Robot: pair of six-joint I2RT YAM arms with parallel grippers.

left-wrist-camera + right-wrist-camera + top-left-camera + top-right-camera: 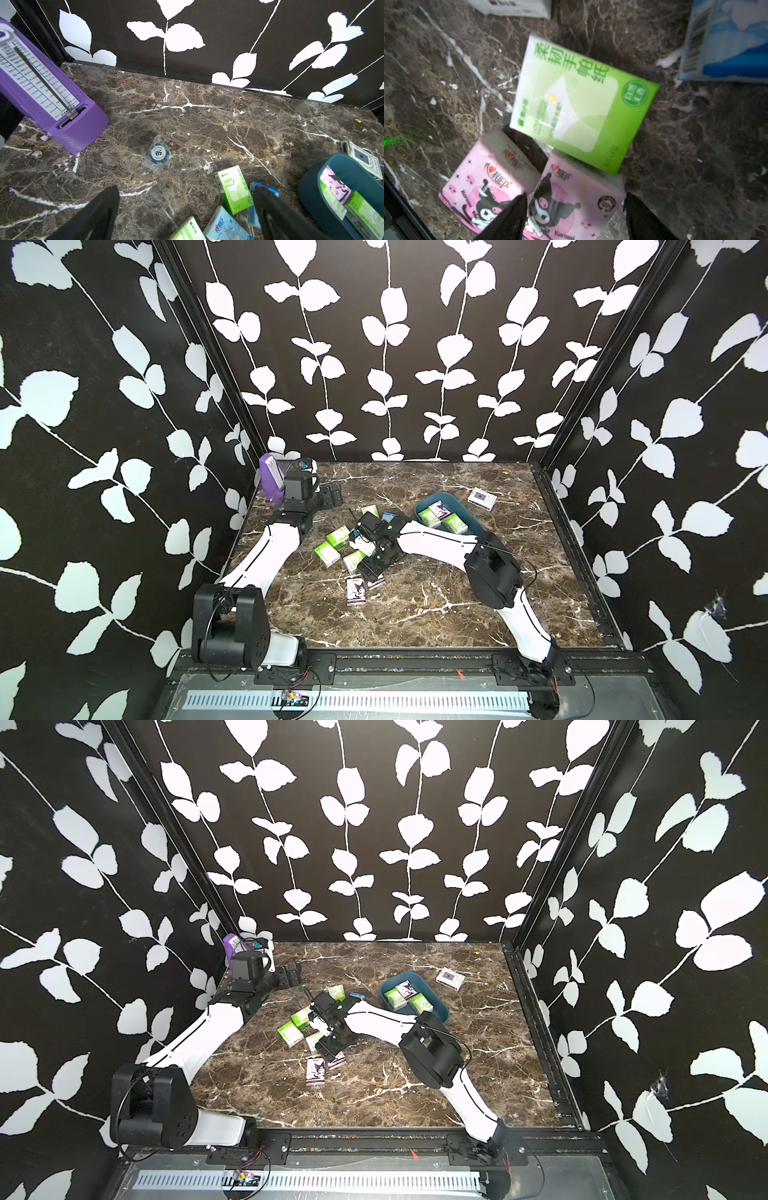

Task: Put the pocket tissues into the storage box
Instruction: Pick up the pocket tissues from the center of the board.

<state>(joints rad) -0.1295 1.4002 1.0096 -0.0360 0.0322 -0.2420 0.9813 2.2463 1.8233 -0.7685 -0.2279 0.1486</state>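
Marbled counter (415, 605), boxed in by leaf-print walls. Your right end effector (575, 195) sits low, fingers spread to either side of a pink pack (571, 182) lying flat on the counter. I cannot tell whether the pads press it yet. One finger stands in the gap beside a second pink pack (483, 180). A green pack (581, 104) touches the target's far edge. Other loose packs (337, 537) lie scattered close by.

Your left end effector (186, 188) hangs spread and empty near the back. The box (461, 506), well apart toward the back right, holds three packs.

You look to be at the grasp. Next, close on that one pack only, lift it clear of the green neighbour, then carry it over the box rim.
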